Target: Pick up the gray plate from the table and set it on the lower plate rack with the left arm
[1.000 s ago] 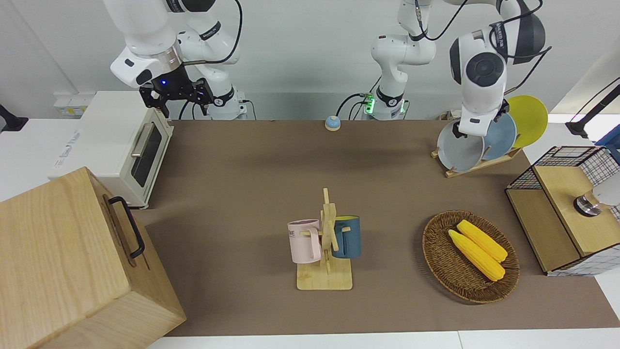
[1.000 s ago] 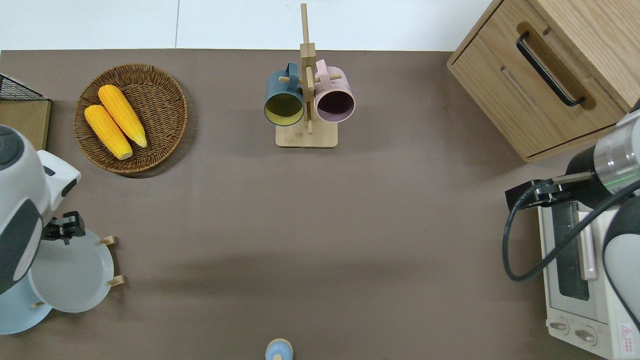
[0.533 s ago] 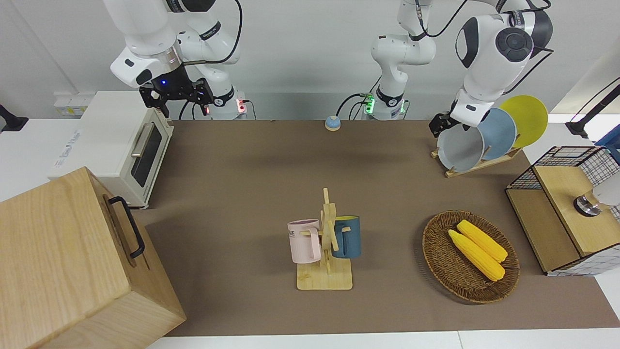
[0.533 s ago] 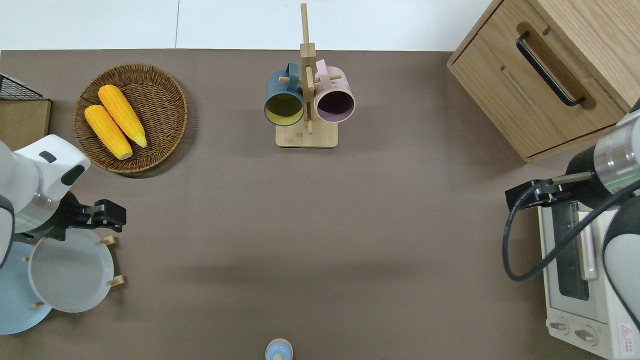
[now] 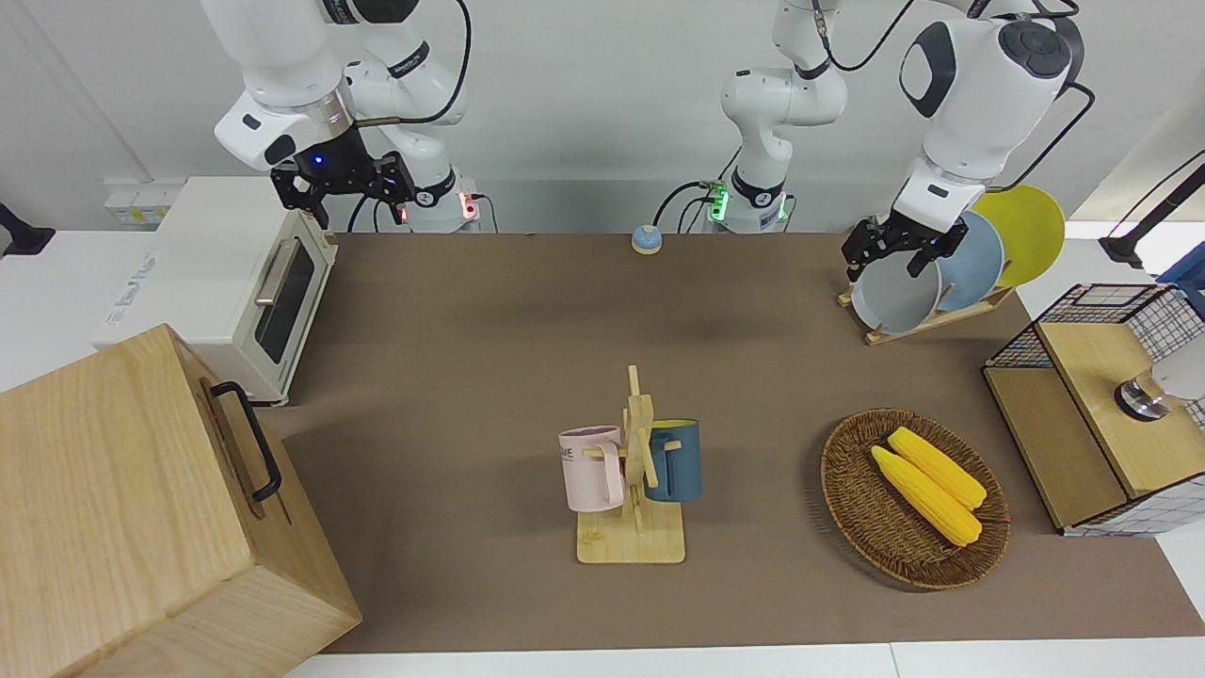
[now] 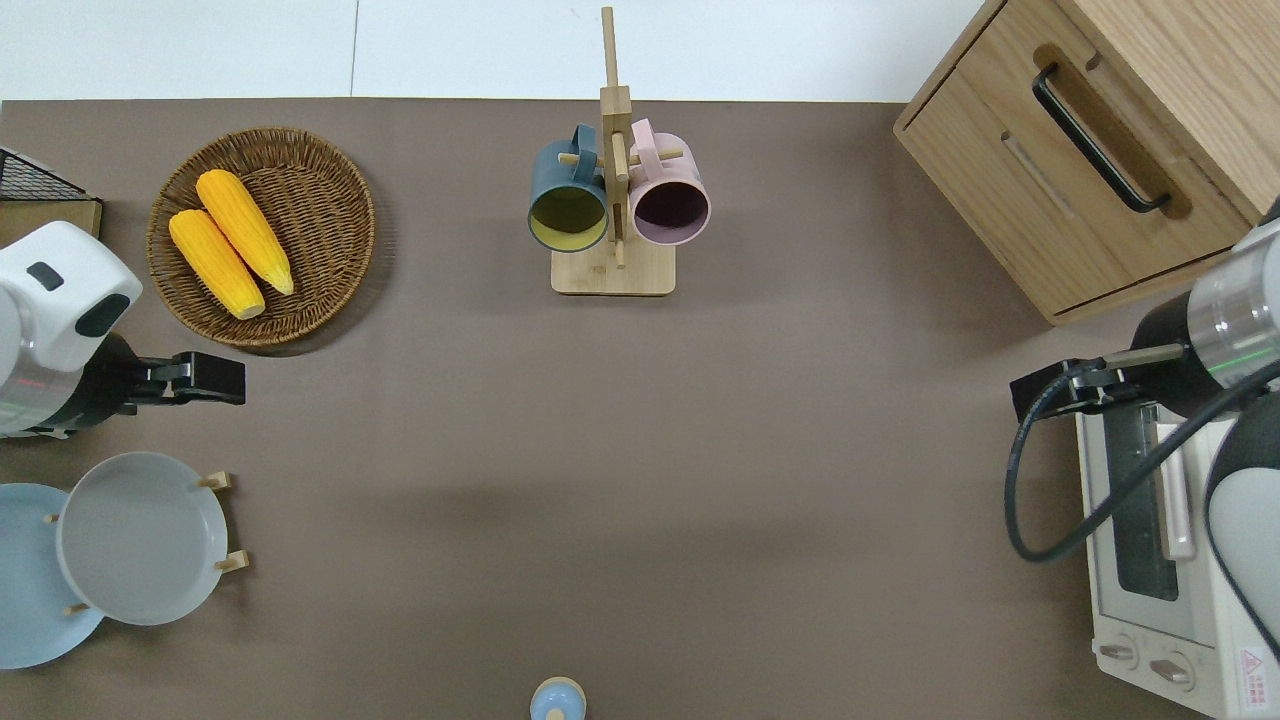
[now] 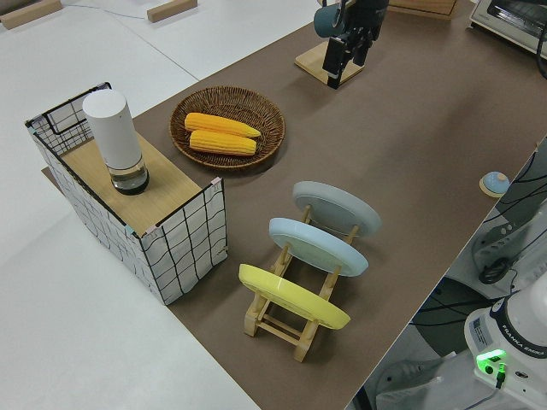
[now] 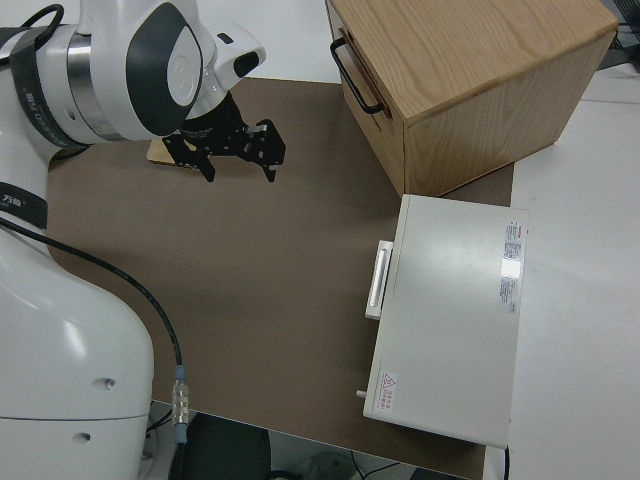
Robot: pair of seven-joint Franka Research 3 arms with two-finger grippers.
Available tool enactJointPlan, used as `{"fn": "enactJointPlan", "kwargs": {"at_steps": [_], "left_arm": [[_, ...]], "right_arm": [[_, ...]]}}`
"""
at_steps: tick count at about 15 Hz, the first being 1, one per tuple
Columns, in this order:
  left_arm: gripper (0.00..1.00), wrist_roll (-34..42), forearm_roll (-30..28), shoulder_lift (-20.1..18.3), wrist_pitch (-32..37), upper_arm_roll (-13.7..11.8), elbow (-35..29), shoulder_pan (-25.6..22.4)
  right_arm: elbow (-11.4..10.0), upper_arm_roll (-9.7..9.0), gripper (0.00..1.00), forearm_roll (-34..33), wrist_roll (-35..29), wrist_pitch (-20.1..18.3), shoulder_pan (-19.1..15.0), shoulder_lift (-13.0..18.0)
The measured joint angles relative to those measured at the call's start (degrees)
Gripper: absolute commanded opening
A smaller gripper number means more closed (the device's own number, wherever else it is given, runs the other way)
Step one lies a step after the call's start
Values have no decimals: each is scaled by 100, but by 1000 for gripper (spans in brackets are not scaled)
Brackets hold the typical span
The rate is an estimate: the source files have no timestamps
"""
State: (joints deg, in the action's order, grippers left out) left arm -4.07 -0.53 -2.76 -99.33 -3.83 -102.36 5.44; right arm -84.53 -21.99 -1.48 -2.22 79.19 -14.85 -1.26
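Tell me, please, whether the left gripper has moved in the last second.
Yes: the left gripper has drawn away from the gray plate, toward the wicker basket.

white wall (image 5: 584, 85), brown table (image 5: 490, 330), pale floor (image 7: 77, 325).

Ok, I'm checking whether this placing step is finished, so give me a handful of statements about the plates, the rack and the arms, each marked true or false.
1. The gray plate stands in the lower plate rack. True.
2. The left gripper is shut on the gray plate. False: it is open, empty and clear of the plate, over bare table.
3. The gray plate sits between the light blue plate and the yellow plate. False: the light blue plate is the middle one; the gray plate is in the end slot.
4. Two corn cobs lie in the wicker basket. True.
5. The right arm is parked. True.
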Motion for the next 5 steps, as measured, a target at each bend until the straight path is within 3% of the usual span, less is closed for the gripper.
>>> {"fn": "enactJointPlan", "kwargs": {"at_steps": [5], "left_arm": [[998,63,0,0,-68,91,29,-52]], "right_arm": [[0,0,983,0,0,0,0,0]]}}
